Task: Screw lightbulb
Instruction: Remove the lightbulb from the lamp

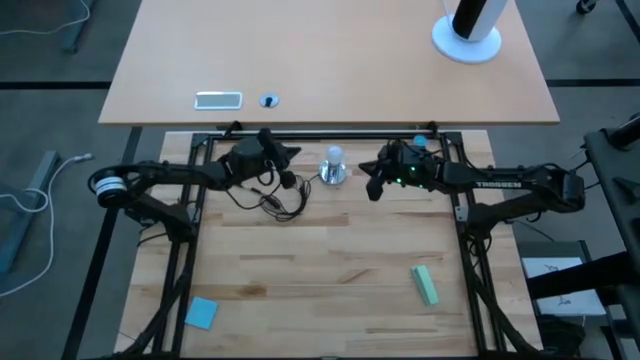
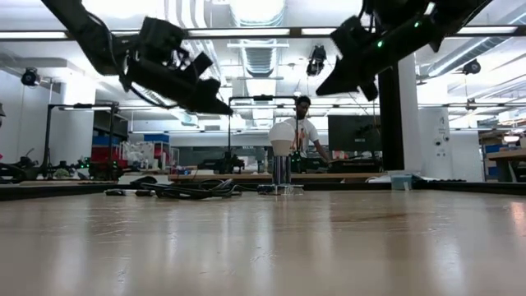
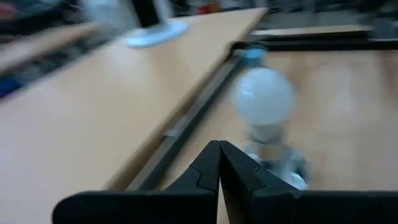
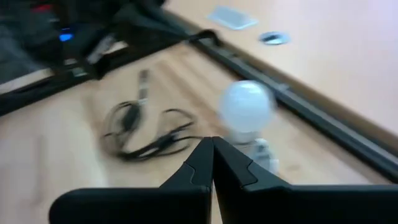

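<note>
Readable only once: white lettering "TROSSEN" on the right arm (image 1: 500, 184), right of centre in the high view. Dark scribbles on a white sheet (image 1: 553, 272) at lower right, too small to read. Nothing legible in the low or wrist views.

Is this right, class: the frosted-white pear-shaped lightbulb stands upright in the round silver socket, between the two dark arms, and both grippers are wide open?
One detail is wrong. The frosted-white pear-shaped lightbulb does stand upright in the round silver socket between the two arms, but both grippers are shut, not open. Each wrist view shows it: the left gripper and the right gripper have their fingertips pressed together, holding nothing.
</note>
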Tool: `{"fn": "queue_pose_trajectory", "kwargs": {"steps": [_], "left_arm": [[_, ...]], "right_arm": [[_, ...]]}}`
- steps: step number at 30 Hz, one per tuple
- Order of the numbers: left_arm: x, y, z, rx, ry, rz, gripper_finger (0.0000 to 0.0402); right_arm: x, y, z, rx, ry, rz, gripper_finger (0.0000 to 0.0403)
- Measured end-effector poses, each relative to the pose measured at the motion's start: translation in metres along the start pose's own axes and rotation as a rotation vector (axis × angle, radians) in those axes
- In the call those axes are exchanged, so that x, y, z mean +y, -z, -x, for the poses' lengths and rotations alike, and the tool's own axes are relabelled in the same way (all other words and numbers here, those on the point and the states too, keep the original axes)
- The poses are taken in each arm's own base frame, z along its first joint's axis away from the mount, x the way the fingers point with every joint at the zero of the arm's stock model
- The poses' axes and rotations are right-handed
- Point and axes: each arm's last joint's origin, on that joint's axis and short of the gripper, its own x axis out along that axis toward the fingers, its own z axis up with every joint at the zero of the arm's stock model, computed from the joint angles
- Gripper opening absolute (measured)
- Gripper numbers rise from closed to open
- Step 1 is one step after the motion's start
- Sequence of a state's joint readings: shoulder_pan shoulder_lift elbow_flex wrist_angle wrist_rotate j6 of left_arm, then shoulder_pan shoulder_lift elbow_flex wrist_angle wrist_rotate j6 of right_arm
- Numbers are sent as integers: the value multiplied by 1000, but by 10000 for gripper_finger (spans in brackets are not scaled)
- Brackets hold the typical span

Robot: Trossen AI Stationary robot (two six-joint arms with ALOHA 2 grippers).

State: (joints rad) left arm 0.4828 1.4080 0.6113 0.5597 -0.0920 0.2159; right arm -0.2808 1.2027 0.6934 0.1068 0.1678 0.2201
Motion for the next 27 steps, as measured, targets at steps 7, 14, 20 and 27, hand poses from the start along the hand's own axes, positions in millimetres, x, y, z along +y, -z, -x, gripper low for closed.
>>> {"fn": "queue_pose_trajectory", "kwargs": {"steps": [7,14,20,27], "left_arm": [[-1,-1,-32,-4,153,22,0],[-1,-13,-77,-11,167,6,0],[-2,-15,-100,75,194,-22,0],[-2,-15,-103,92,202,-24,0]], "right_arm": [[-2,23,-38,40,30,-12,0],[-9,38,-69,18,49,-48,0],[-11,39,-75,-16,51,-34,0],[-21,35,-76,-25,98,-47,0]]}}
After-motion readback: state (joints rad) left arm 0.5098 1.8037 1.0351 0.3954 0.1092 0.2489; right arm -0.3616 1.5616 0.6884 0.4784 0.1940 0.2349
